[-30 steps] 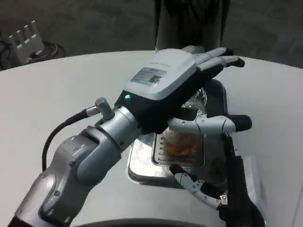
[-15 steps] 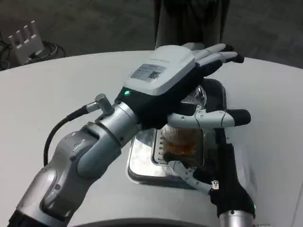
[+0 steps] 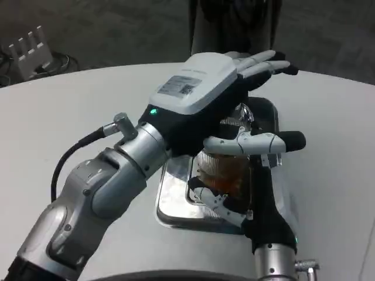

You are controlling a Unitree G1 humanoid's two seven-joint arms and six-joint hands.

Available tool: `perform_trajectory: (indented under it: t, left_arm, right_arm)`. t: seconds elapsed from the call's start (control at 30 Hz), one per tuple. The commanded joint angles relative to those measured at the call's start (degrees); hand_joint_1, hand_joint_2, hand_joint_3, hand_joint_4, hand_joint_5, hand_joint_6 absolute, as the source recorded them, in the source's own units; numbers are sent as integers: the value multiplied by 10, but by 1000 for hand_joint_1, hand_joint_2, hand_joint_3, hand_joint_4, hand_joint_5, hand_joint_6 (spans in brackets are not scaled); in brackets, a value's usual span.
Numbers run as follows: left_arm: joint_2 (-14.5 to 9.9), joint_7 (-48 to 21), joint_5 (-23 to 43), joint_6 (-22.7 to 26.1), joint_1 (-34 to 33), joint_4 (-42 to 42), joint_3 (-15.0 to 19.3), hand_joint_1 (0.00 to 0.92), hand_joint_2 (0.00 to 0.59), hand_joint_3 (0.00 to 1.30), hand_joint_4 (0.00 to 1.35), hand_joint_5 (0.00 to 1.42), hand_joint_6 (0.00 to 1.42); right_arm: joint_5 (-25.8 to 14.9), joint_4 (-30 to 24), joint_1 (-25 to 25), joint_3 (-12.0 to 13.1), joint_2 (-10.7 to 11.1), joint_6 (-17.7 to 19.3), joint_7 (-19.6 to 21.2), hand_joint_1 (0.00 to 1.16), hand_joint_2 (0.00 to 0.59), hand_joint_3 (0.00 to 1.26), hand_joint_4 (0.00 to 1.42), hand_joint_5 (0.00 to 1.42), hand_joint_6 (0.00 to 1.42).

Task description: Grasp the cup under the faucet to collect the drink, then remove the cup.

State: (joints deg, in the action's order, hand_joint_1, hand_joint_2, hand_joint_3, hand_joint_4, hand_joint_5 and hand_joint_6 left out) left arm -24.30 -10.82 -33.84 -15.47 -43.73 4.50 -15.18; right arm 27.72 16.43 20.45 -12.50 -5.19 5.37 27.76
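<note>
cup (image 3: 221, 170) now beside right hand (image 3: 246, 202), left hand (image 3: 205, 96) above, fingers outstretched, slightly higher

The right hand (image 3: 243, 202) has pushed forward, its fingers beside the cup (image 3: 221, 172).

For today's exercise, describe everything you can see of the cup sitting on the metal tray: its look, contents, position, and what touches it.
The cup looks like clear plastic and holds amber-brown liquid. It seems to stand upright on the shiny metal drip tray, largely hidden beneath the left hand, which reaches over it. The right hand comes from the near side, its fingers against the cup's lower front. Whether the grip is closed cannot be told.
</note>
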Motion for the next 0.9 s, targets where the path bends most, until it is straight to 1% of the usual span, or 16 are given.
perform_trajectory:
  t: [0.03, 0.2, 0.23, 0.4, 0.53, 0.67, 0.8, 0.9]
  left_arm:
    - [-14, -14, -5, 20, 18, 29, 4, 0, 114, 232, 96, 168, 72]
    - [-19, -12, 0, 20, 18, 28, 12, 0, 114, 232, 96, 168, 72]
    - [-20, -11, 2, 20, 18, 28, 14, 0, 114, 232, 96, 168, 72]
    - [-18, 1, 17, 22, 29, 19, 32, 0, 115, 233, 102, 168, 71]
    - [-4, 7, 52, 31, 43, 7, 56, 0, 115, 232, 100, 167, 72]
    - [15, 14, 89, 47, 57, -4, 79, 0, 115, 224, 88, 158, 86]
    - [28, 17, 117, 55, 69, -10, 91, 0, 115, 224, 83, 155, 87]
    - [33, 20, 127, 56, 77, -19, 98, 0, 115, 223, 68, 146, 85]
  right_arm:
    - [-8, 25, 27, 4, -2, -6, -9, 814, 179, 0, 42, 108, 147]
    - [-13, 47, 51, 11, -1, -9, -12, 814, 179, 0, 42, 108, 147]
    - [-18, 49, 52, 14, -2, -9, -13, 814, 179, 0, 42, 108, 147]
    - [-24, 47, 48, 23, 4, -8, -15, 805, 177, 0, 42, 108, 134]
    - [-27, 47, 50, 27, 8, -10, -18, 799, 180, 0, 42, 108, 130]
    - [-27, 42, 47, 29, 7, -12, -15, 796, 183, 0, 42, 102, 129]
    - [-24, 34, 39, 24, 2, -16, -15, 793, 184, 0, 42, 99, 129]
    - [-23, 30, 35, 18, -5, -18, -15, 791, 185, 0, 42, 106, 138]
